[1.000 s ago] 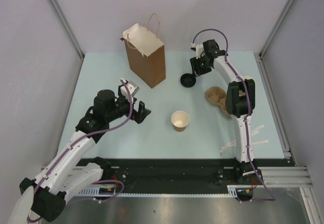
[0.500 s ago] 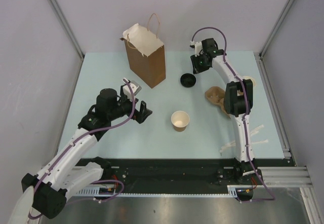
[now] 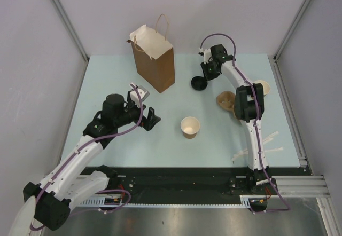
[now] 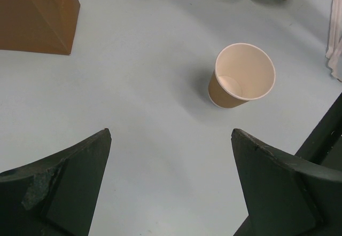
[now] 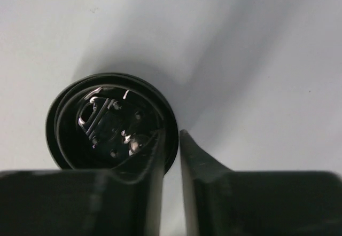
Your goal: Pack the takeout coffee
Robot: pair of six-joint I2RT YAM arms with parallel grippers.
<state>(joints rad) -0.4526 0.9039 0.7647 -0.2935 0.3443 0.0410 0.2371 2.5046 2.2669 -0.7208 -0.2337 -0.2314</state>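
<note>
- The right claw (image 5: 172, 140) is drawn narrow, one finger inside the rim of the black lid (image 5: 107, 121) and one outside. We judge that it pinches the rim.
- The lid sits far on the table (image 3: 107, 76), just right of the paper bag (image 3: 155, 60) and left of the pulp tray (image 3: 227, 101). It is round, so we have no long axis to line up.
- The coming move turns on one relation: the open cup (image 3: 190, 127) stands upright mid-table, well apart from the lid, nearer to us and slightly left of it. We judge the lid must travel that way.
- The right arm (image 3: 248, 100) is stretched far out, its wrist bent down over the lid.
- The left claw (image 3: 149, 117) is spread wide and holds nothing. It is the closer of the two to the cup, which lies just to its right.
- In the left wrist view the cup sits ahead and right of the gap.
- The left arm (image 3: 80, 150) is bent, its forearm pointing right and well above the table.
</note>
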